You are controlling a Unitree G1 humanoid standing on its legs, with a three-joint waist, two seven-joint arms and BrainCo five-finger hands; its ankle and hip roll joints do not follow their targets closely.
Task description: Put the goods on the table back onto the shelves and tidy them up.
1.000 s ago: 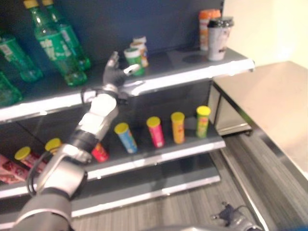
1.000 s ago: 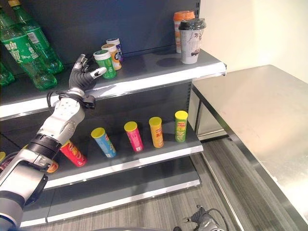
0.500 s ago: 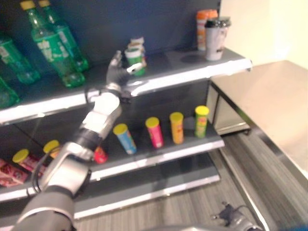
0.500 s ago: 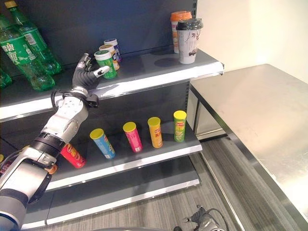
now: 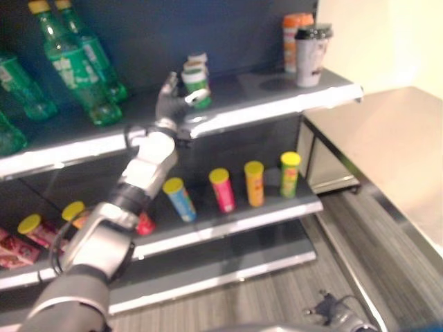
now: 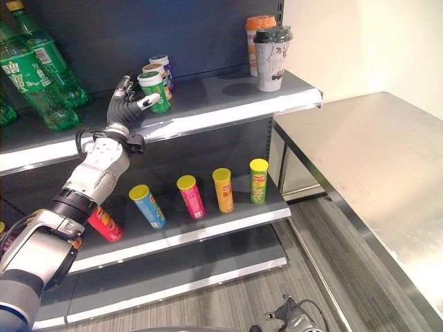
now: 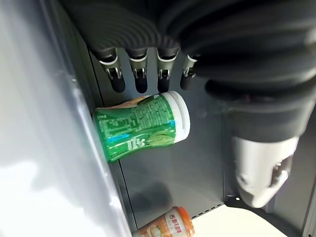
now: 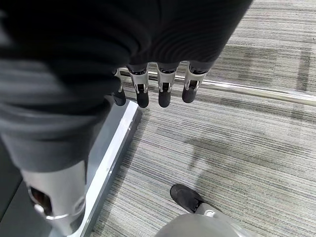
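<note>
A small green bottle with a white cap [image 6: 154, 92] stands on the top shelf [image 6: 228, 104], in front of an orange bottle [image 7: 168, 227] and one more small bottle. My left hand [image 6: 123, 107] reaches up onto that shelf right beside the green bottle [image 7: 143, 131]. The hand is open: its fingers [image 7: 139, 79] are straight along one side of the bottle and its thumb [image 7: 261, 168] stands apart on the other side. My right hand [image 8: 165, 94] hangs low over the striped floor, fingers relaxed and holding nothing.
Green soda bottles [image 6: 34, 69] stand at the top shelf's left, two tall cups [image 6: 272, 59] at its right end. Several colourful tubes [image 6: 190, 196] lean on the middle shelf. A bare steel table [image 6: 374, 159] stands to the right.
My left hand has edged further onto the top shelf, closer to the green bottle, with its thumb now by the bottle's side. The view has shifted slightly.
</note>
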